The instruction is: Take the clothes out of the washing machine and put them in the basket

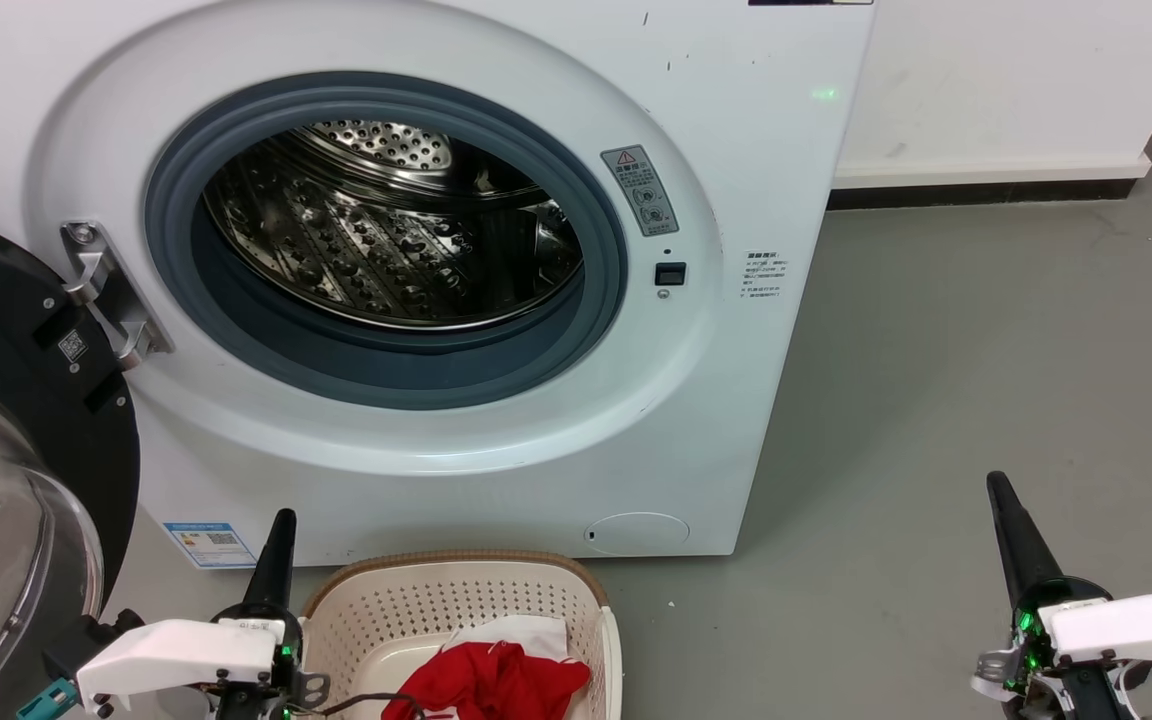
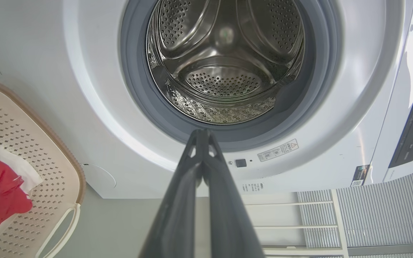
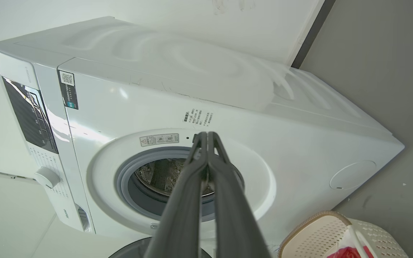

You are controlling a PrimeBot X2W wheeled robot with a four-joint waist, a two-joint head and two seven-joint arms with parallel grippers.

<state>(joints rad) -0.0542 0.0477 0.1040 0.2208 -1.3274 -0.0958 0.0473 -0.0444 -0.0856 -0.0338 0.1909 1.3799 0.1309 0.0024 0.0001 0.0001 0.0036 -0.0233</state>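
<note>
Your left gripper [image 2: 202,133] and right gripper [image 3: 206,134] are hanging closed and empty before the washing machine [image 1: 756,150], whose drum [image 1: 386,250] is seemingly lying bare, so be peering behind its lower seal [image 1: 416,365] while the basket [image 1: 536,578] is holding the clothes [image 1: 496,685].

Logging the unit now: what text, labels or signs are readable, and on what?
No words are legible.
Warning sticker on the washing machine front: red triangle sign, print too small.
Label right of the latch: blurred.
Blue label at its lower corner: QR code, print unreadable.
Door sticker: QR code alone.
</note>
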